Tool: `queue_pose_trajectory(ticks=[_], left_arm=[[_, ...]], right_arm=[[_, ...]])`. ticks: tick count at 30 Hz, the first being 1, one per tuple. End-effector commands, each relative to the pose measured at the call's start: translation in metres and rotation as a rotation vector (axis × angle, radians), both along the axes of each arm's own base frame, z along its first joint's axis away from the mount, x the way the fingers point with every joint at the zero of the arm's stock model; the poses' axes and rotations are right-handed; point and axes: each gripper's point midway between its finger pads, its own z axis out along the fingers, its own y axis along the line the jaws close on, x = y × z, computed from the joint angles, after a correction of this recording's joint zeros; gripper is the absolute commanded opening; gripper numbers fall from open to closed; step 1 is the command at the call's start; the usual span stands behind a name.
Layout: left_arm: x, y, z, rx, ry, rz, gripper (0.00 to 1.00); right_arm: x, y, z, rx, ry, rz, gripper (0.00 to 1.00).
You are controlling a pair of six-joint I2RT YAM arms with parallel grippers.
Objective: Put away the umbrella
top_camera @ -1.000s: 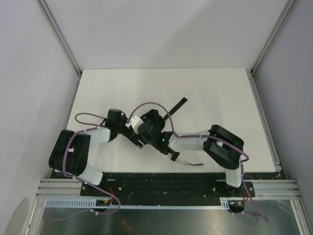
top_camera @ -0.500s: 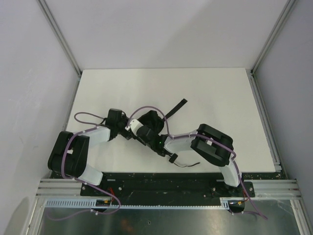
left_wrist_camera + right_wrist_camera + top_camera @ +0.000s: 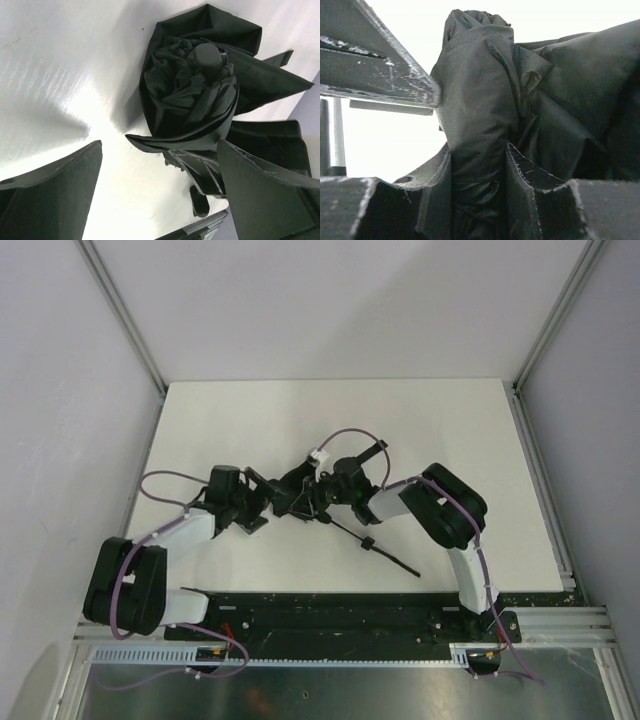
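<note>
One umbrella [image 3: 195,90], folded — left pincer [image 3: 157,145] spread wide before it, right pincer [image 3: 479,150] pinching its fabric.

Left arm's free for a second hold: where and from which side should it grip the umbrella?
Probably the umbrella, around the bunched canopy behind its round cap, end-on: that end faces the open left gripper, while the right gripper clamps farther along.

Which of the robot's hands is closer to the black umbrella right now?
The right. The right hand is clamped on the umbrella, with fabric pinched between its fingers. The left hand is open and faces the umbrella's tip, which lies ahead of its fingers, not between them.
</note>
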Motion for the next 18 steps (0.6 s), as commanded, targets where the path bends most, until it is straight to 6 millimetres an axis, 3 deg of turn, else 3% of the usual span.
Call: queue_pose_trajectory(ticks=[1, 8, 12, 15, 18], left_arm=[[0.004, -0.005, 0.011, -0.05, -0.066, -0.012, 0.99], [0.008, -0.032, -0.006, -0.119, -0.02, -0.036, 0.99], [0.017, -0.036, -0.019, -0.111, 0.006, -0.018, 0.98], [0.023, -0.033, -0.029, -0.082, 0.021, -0.009, 0.88], [0.021, -0.028, -0.042, -0.056, 0.048, 0.002, 0.67]], right_arm=[[-0.07, -0.035, -0.079, -0.083, 0.52, 0.082, 0.0], [-0.065, -0.029, -0.071, -0.002, 0.631, 0.056, 0.0], [-0.064, -0.025, -0.067, 0.034, 0.66, 0.064, 0.0], [-0.063, -0.023, -0.061, 0.062, 0.684, 0.076, 0.0], [-0.06, -0.023, -0.053, 0.076, 0.692, 0.077, 0.0]])
